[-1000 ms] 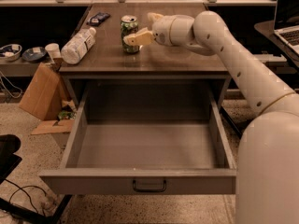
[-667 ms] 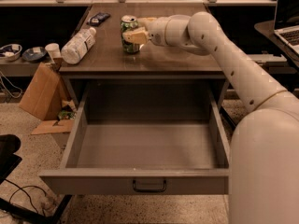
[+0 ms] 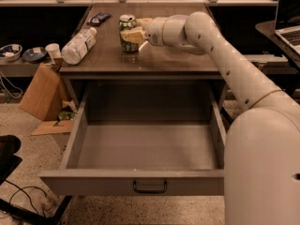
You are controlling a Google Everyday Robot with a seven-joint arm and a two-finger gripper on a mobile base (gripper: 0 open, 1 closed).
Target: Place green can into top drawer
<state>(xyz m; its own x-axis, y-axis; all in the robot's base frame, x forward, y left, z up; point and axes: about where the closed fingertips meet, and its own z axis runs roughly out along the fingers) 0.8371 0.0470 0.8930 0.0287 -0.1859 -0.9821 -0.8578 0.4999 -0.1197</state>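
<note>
The green can (image 3: 125, 37) stands upright on the table top (image 3: 164, 60), nearer its front edge, left of the middle, silver top showing. My gripper (image 3: 131, 28) reaches in from the right at can height; its fingers are closing on the can's right side, one in front and one behind. The top drawer (image 3: 93, 182) is pulled wide open below the table's front edge. It is grey and deep, nothing lies inside it, and a small dark handle (image 3: 150, 187) sits at the centre of its front panel.
A clear plastic bottle (image 3: 78, 45) lies on the table's left edge, with a small dark object (image 3: 99, 18) behind it. A cardboard box (image 3: 40, 95) leans at the left. Bowls (image 3: 10, 52) and a cup (image 3: 53, 50) sit on a low shelf. A laptop (image 3: 288, 18) stands at the right.
My gripper has moved left along the table top and its fingers have come around the can. The can has shifted slightly left; the drawer has not moved.
</note>
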